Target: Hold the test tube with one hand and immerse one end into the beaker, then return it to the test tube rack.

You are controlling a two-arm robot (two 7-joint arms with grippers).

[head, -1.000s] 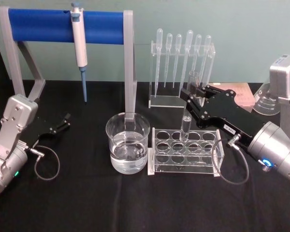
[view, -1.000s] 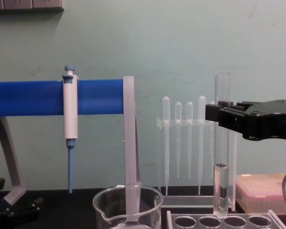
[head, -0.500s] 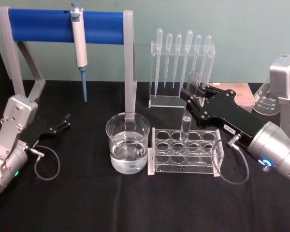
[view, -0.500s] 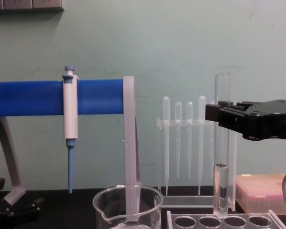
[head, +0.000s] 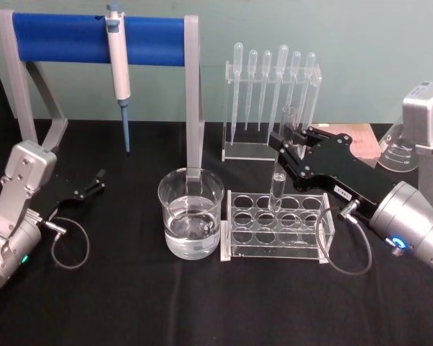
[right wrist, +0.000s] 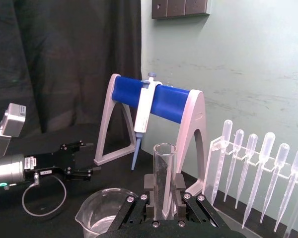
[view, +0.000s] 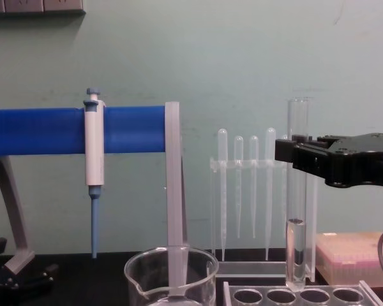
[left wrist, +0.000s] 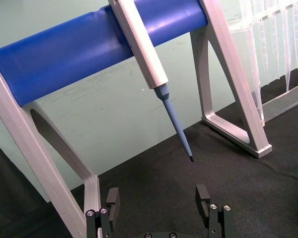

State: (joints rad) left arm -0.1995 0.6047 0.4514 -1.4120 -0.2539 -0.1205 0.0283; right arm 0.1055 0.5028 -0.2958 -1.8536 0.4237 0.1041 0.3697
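The test tube (head: 279, 180), gripped upright in the clenched right tool (head: 289, 146) with its base at a test tube rack (head: 274, 249) hole beneath the tool, should be kept vertical and hole-centred; the left tool (head: 97, 182) lies parked, released.

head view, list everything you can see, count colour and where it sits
test tube rack: one, clear, centre
test tube: one, clear, upright over the test tube rack
beaker: one, clear, part full, left of the test tube rack
pipettes: six, clear, in holder behind
bar stand: one, blue and grey, back left
micropipette: one, white and blue, hung on the bar stand
flask: one, clear, far right
box: one, pink, back right
left hand: one, black, open, at left
right hand: one, black, shut on the test tube
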